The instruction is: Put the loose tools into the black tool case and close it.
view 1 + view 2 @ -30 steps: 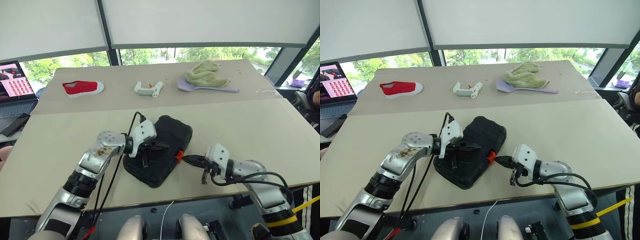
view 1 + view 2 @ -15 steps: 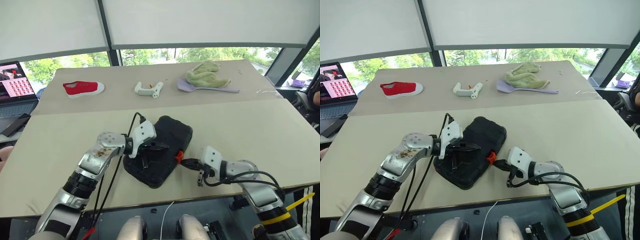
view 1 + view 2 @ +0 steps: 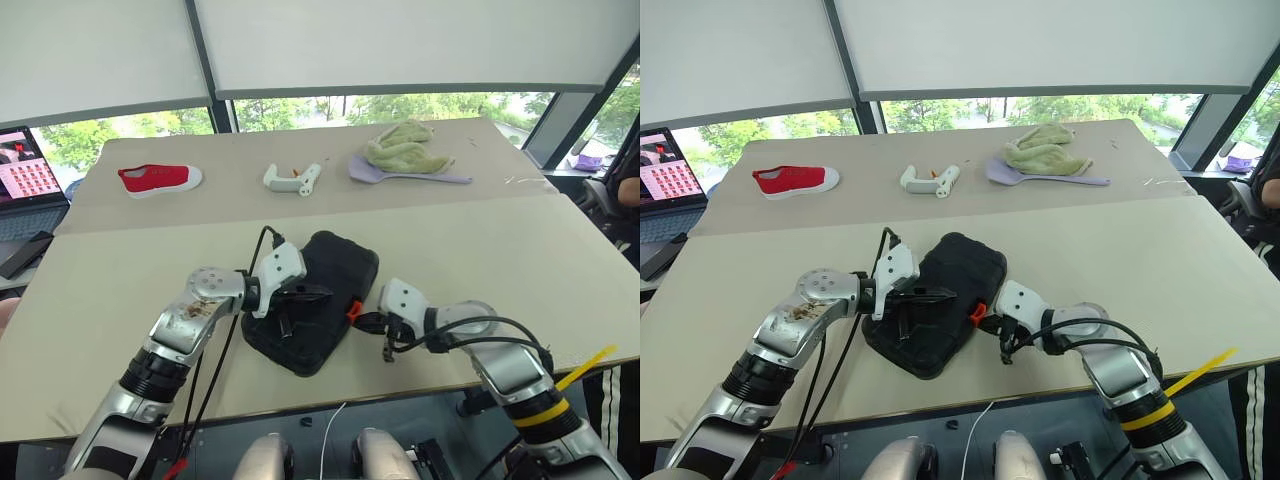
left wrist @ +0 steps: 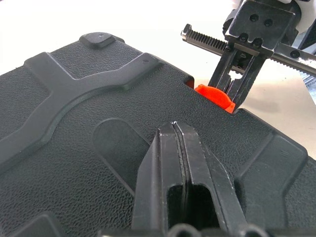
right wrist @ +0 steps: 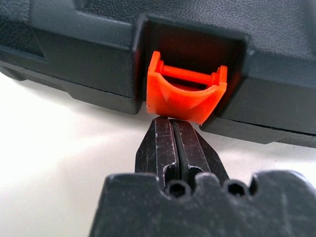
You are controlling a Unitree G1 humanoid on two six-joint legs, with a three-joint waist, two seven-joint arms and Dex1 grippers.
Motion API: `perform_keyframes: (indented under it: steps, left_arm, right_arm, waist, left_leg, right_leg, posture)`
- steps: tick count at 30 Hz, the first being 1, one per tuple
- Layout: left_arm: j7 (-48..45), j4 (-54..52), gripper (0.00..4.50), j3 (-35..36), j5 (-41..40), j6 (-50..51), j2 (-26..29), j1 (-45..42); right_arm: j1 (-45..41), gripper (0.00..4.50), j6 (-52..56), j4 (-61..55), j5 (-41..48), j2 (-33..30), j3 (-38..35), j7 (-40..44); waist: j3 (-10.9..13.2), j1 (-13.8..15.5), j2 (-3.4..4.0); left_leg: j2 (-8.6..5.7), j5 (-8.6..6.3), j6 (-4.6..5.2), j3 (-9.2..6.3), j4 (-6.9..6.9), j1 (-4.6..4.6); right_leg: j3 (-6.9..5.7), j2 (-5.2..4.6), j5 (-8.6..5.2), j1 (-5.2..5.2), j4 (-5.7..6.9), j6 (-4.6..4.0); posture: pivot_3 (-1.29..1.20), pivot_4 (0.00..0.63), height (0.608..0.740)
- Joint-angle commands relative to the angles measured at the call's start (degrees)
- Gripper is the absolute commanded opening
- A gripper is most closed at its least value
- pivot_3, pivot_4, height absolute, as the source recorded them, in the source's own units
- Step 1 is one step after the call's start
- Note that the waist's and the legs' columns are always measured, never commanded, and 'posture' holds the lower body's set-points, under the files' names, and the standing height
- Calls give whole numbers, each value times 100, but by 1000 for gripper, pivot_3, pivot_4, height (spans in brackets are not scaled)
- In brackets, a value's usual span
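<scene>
The black tool case's orange latch [image 5: 186,97] touches the closed right pincer [image 5: 173,124].

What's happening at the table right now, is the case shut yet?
The black tool case lies with its lid down on the table. The left gripper, shut, rests on the lid. The right gripper, also shut, has its tips at the orange latch, which looks not yet snapped flat.

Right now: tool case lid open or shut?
Shut: the black tool case lid lies flat on its base; orange latch sticks out, apparently unfastened.
</scene>
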Motion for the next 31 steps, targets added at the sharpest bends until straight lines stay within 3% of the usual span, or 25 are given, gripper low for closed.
perform_keyframes:
  steps: [1,3,5,7,13,16,18,21,25,31]
  left_arm:
    - [25,622,29,-484,322,256,16,631]
    - [14,606,29,-344,265,-20,-12,694]
    - [76,411,29,229,-145,-266,-133,836]
    - [103,188,529,673,-360,-646,-175,998]
    - [41,-664,2593,1906,-858,-991,405,1905]
    - [297,-1114,3641,2706,-1026,-968,682,2706]
    - [561,-1212,4431,3372,-861,-1226,717,3513]
    - [918,-1232,4500,3963,-430,-1688,691,4445]
    - [1051,-1211,4500,4306,-284,-1858,674,5200]
    - [1261,-1325,4500,4429,-382,-1937,606,5312]
  right_arm:
    - [-288,35,-211,-563,176,144,-94,-26]
    - [-162,35,-393,-597,207,2,-202,78]
    - [90,35,-665,-581,435,-166,-579,207]
    - [336,0,-812,-536,655,-305,-947,293]
    - [1232,1794,-1618,-288,1165,-933,-1985,844]
    - [1424,2813,-2408,115,1356,-952,-2560,948]
    - [1455,3522,-3200,707,1627,-1026,-2819,1591]
    - [1335,4474,-3295,1338,1909,-1203,-3052,1976]
    - [1172,4474,-3716,2037,1975,-1341,-3154,2424]
    - [987,4474,-4231,2577,1845,-1201,-3007,2516]
  waist:
    - [-1,-3,2]
    - [-2,-7,5]
    - [-3,-2,12]
    - [-1,0,15]
    - [6,12,11]
    - [23,-5,10]
    - [33,17,12]
    - [41,15,7]
    - [71,150,-25]
    - [76,293,-18]
  left_leg:
    - [0,0,0,0,0,0]
    - [0,0,-1,0,-1,0]
    - [-1,-1,-2,1,-2,-1]
    - [0,-2,-3,0,-8,-16]
    - [9,-6,-9,-5,-10,-63]
    - [14,-8,-10,0,-23,-63]
    - [12,-7,-9,0,-30,-63]
    - [9,-7,-9,1,-48,-59]
    - [1,-7,-8,-3,-60,-86]
    - [4,-29,-47,-3,-73,-117]
  right_leg:
    - [0,0,0,0,0,0]
    - [1,-2,0,0,-3,0]
    - [1,-5,0,-2,-3,0]
    - [3,-9,-1,-21,-6,0]
    - [3,-28,0,-53,-21,-1]
    - [5,-46,0,-61,-31,-6]
    - [-2,-62,0,-58,-40,-6]
    - [-3,-72,2,-48,-75,-8]
    - [0,-90,2,-67,-89,-9]
    - [-14,-116,0,-89,-103,-14]
  posture:
    - [0,150,740]
    - [0,150,740]
    - [0,150,740]
    - [0,150,740]
    - [0,150,740]
    - [0,150,740]
    - [0,150,740]
    - [0,150,740]
    - [0,150,740]
    - [0,150,740]
